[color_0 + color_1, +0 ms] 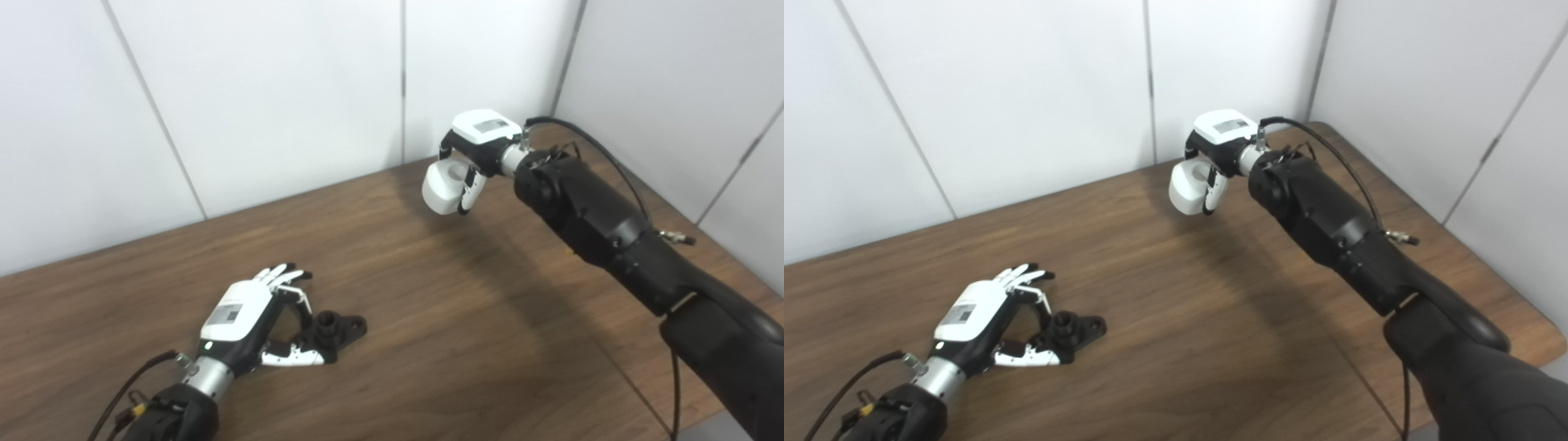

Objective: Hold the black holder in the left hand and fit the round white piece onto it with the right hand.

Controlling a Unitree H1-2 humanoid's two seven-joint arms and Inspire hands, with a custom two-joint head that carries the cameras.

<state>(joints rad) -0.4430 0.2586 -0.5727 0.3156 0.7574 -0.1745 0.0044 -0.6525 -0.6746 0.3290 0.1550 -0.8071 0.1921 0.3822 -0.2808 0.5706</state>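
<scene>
The black holder (335, 329) lies on the wooden table (429, 318) near the front left, its short round post pointing up. My left hand (245, 312) rests just left of it, fingers spread. The thumb (294, 358) reaches along the holder's near side and one finger curves toward the post, and they grip the holder between them. My right hand (481, 144) hangs above the table's far side, shut on the round white piece (442, 187). That piece has a hole in its top and is held well clear of the holder (1072, 331).
White wall panels (275, 92) close off the back and right of the table. The right forearm (588, 208) with its cable stretches over the table's right side. The table's right edge (1537, 331) runs close by it.
</scene>
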